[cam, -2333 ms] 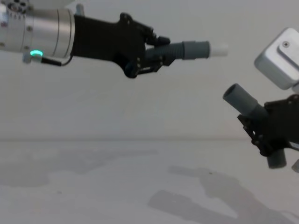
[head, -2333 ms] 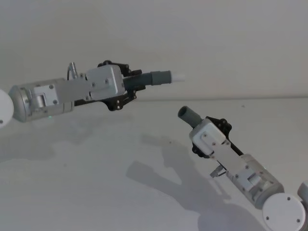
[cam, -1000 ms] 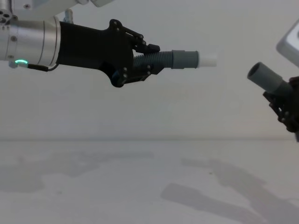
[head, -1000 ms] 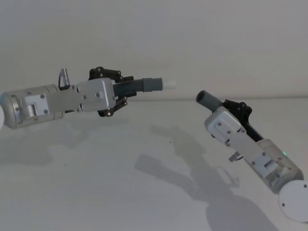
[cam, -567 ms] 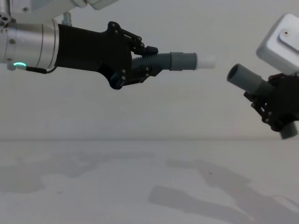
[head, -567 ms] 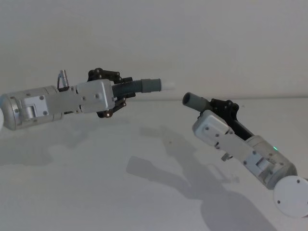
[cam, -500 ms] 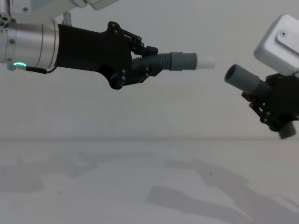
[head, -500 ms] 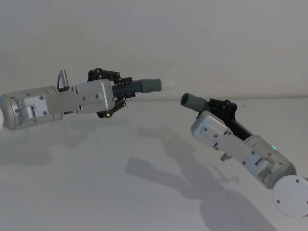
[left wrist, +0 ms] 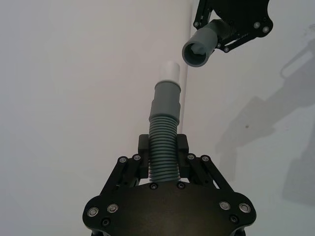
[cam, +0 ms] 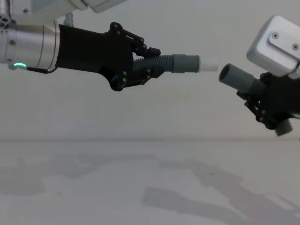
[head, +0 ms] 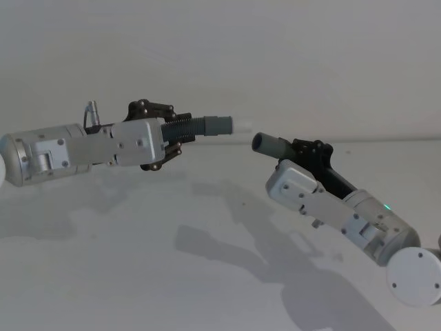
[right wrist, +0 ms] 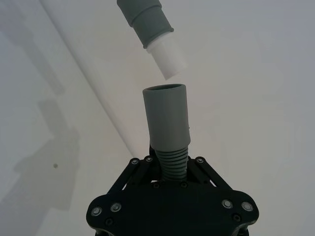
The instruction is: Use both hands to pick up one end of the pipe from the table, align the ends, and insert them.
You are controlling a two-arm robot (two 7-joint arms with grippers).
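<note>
My left gripper (head: 167,135) (cam: 142,66) is shut on the ribbed part of one grey pipe piece (head: 198,127) (left wrist: 163,152), held in the air. Its wider collar (cam: 185,63) and pale white spigot (cam: 209,64) (right wrist: 167,57) point toward the right arm. My right gripper (head: 308,154) (cam: 264,100) is shut on the other pipe piece (right wrist: 166,117), whose plain grey mouth (head: 260,143) (cam: 228,73) (left wrist: 196,52) faces the spigot. A small gap separates the two ends, and the mouth sits slightly lower than the spigot. Both pieces hang well above the white table (head: 124,276).
The table's far edge meets a plain pale wall (head: 289,55). The arms' shadows (cam: 187,201) fall on the bare table surface below them. A green light (cam: 19,65) glows on the left arm.
The right gripper has carried its pipe piece leftward toward the spigot, so the gap between the ends has narrowed. The left gripper and its ribbed piece have barely moved.
</note>
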